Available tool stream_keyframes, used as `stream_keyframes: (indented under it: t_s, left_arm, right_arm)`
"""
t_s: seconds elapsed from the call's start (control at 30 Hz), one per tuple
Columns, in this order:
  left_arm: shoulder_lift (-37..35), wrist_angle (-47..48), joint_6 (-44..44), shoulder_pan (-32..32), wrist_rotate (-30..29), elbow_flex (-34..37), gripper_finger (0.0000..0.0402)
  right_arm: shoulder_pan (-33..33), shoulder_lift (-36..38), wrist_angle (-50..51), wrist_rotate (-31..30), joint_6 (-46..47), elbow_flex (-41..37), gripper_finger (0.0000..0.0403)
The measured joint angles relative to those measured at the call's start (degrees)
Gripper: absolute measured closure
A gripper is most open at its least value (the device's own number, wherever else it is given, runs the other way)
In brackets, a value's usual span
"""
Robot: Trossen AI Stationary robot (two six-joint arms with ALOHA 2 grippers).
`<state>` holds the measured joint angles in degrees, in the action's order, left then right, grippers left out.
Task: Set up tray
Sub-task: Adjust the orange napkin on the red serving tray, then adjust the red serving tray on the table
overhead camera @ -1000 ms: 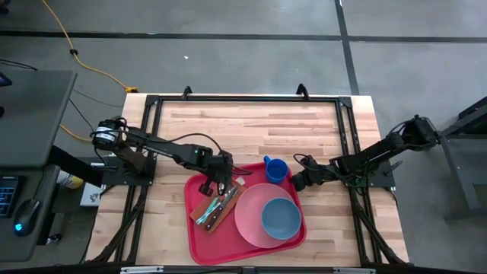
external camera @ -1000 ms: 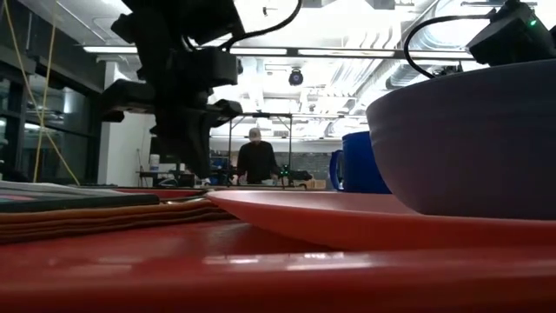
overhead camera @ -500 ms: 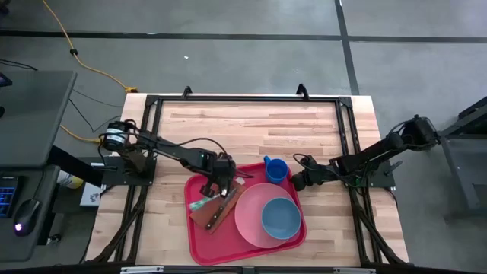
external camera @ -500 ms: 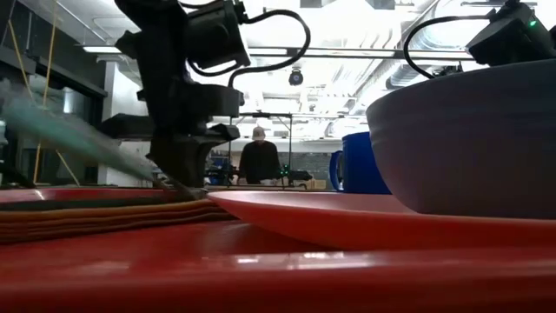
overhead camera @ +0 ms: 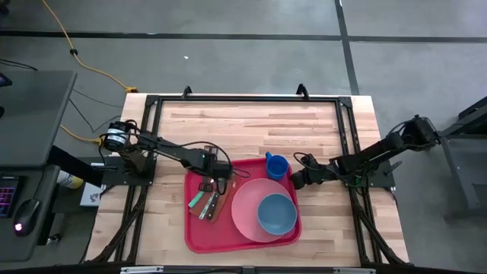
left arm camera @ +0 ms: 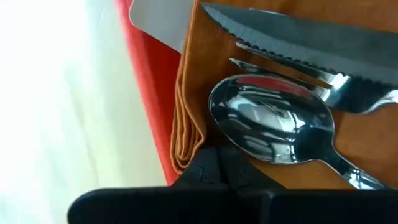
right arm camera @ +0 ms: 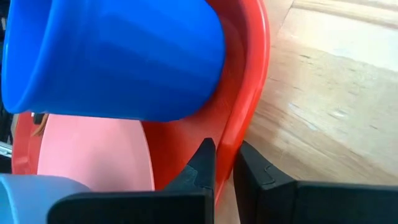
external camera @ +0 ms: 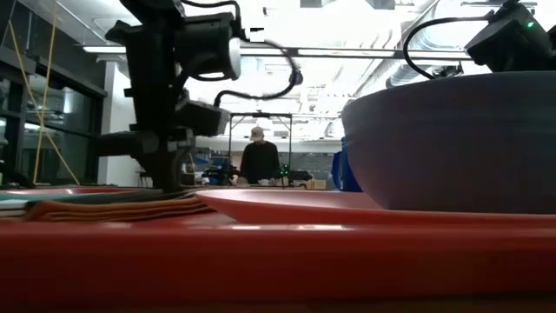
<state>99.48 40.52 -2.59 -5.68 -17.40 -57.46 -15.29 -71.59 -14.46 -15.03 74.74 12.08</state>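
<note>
While only my right arm has hold of the tray [overhead camera: 199,237], I'm wary of tugging it unevenly. It sits on the table [overhead camera: 251,122] at the near edge, carrying a pink plate [overhead camera: 245,213] with a bowl [overhead camera: 276,215], a blue cup [overhead camera: 277,166] and cutlery on a brown napkin [left arm camera: 249,25]. My right gripper [right arm camera: 225,163] is pinched shut on the tray's rim beside the cup. My left gripper [overhead camera: 214,179] is closed at the napkin's folded edge, not on the rim. A jerk from either side could tip the cup or scatter the spoon [left arm camera: 273,127] and knife [left arm camera: 305,43].
</note>
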Motion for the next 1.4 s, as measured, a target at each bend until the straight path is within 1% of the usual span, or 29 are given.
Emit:
stream_keyframes:
  t_s: [0.07,0.17,0.3,0.47,0.6,0.7,0.9,1.2,1.27,1.4]
  left_arm:
    - [0.1,3.3,3.9,0.1,-1.2,-0.4,0.0394]
    - [0.1,6.9,9.0,0.0,-0.7,-0.9,0.0394]
    - [0.1,10.2,16.8,0.1,1.9,-0.9,0.0394]
    - [0.1,12.6,27.5,0.1,7.2,-0.9,0.0394]
    - [-0.1,12.8,34.2,-0.1,8.1,-0.9,0.0394]
    - [-0.6,12.5,36.3,0.0,8.0,-1.4,0.0394]
    - [-0.6,14.6,39.6,0.1,7.4,-5.8,0.0394]
    - [-0.6,17.3,45.7,0.1,4.1,-9.8,0.0393]
    - [-0.6,18.2,46.1,0.1,2.3,-11.0,0.0384]
    - [-0.6,20.7,42.1,0.3,-1.1,-14.3,0.0354]
  right_arm:
    - [0.0,0.0,0.0,-0.1,0.0,0.0,0.0393]
    - [0.0,0.0,0.0,-0.1,0.0,0.0,0.0393]
    - [0.0,0.0,0.0,-0.1,-0.1,0.0,0.0393]
    - [0.0,0.0,-0.2,-0.2,-0.4,0.0,0.0393]
    - [0.8,0.0,-0.2,0.2,-1.3,0.0,0.0393]
    - [2.1,0.0,-0.2,0.9,-2.1,0.0,0.0393]
    - [5.2,0.0,-1.7,2.2,-5.4,0.0,0.0393]
    - [8.6,0.0,-3.7,4.8,-9.3,0.0,0.0393]
    - [8.7,0.0,-3.7,4.9,-9.6,0.0,0.0393]
    - [8.7,0.0,-3.8,5.2,-10.5,0.0,0.0393]
